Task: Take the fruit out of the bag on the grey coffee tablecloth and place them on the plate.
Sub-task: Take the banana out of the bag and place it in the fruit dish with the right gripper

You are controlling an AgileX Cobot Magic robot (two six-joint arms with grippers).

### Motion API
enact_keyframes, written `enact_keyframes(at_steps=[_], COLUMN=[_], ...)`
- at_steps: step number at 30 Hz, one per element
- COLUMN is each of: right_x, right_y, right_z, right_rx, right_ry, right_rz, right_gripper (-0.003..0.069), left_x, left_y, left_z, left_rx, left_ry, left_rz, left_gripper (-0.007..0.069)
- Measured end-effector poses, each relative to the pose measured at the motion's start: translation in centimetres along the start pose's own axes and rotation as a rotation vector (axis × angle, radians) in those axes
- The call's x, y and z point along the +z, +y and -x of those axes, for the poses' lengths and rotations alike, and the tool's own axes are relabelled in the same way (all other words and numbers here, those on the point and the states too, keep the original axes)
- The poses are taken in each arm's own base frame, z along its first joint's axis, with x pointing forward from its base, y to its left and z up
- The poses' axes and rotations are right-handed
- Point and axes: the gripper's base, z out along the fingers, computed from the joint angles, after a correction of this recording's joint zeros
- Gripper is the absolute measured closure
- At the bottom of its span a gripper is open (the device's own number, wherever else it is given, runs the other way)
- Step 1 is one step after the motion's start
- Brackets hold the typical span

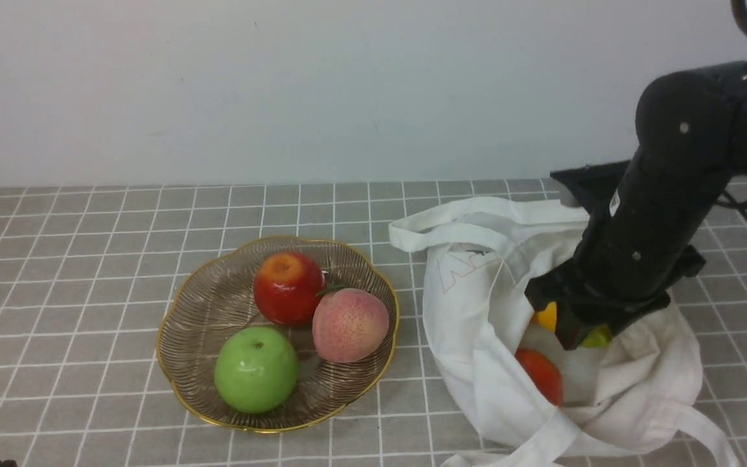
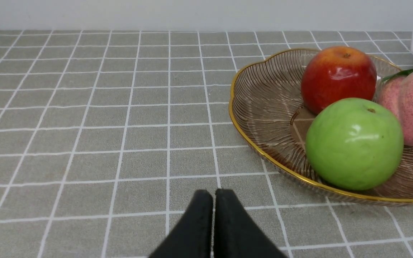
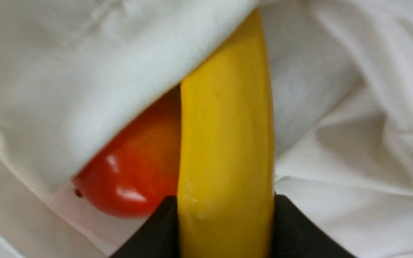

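A white cloth bag (image 1: 477,324) lies open on the grey coffee tablecloth (image 1: 88,259) at the right. My right gripper (image 1: 574,327) reaches into its mouth. It is shut on a yellow banana (image 3: 226,125), one black finger pressed on each side (image 3: 225,215). Beside the banana a glossy red-orange fruit (image 3: 138,168) lies partly under a fold of the bag (image 3: 66,71); it also shows in the front view (image 1: 541,375). The wire plate (image 1: 172,311) with a gold rim sits left of the bag. Near the plate (image 2: 249,139), my left gripper (image 2: 213,195) is shut, holding nothing.
The plate holds a green apple (image 1: 256,370), a red apple (image 1: 288,287) and a pink peach (image 1: 350,324). A white wall stands behind the table. A black part of my right arm shows above the bag. The bag's straps (image 1: 704,428) trail toward the front edge.
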Motion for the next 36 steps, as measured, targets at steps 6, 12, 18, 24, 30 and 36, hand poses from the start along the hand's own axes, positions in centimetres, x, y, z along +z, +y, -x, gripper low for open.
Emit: enact_keyframes(at_steps=[6,12,18,24,30,36], right_x=[-2.3,-1.2,1.5,2.4,-1.4,-3.3], right_y=[-0.3,-1.0,-1.4,-1.1,-0.9,-1.2], right_z=[0.9,0.2,-0.2,-0.4,-1.3,-2.5], right_rx=[-0.016,-0.044,-0.055,-0.044,-0.01,-0.019], right_ry=[-0.083,-0.041,0.045,0.071,-0.039,-0.084], right_rz=[-0.06,-0.126,-0.153,-0.118,-0.108,-0.141], right_gripper=[0.0377,0.0377,0.0377,0.0377,0.0377,0.0377], left_x=[0.0,0.0,0.0,0.0,0.0,0.0], left_y=[0.0,0.0,0.0,0.0,0.0,0.0], left_z=[0.0,0.0,0.0,0.0,0.0,0.0], left_rx=[0.0,0.0,0.0,0.0,0.0,0.0], left_ry=[0.0,0.0,0.0,0.0,0.0,0.0], left_rz=[0.0,0.0,0.0,0.0,0.0,0.0], left_gripper=[0.0632,0.0632,0.0632,0.0632,0.0632,0.0632])
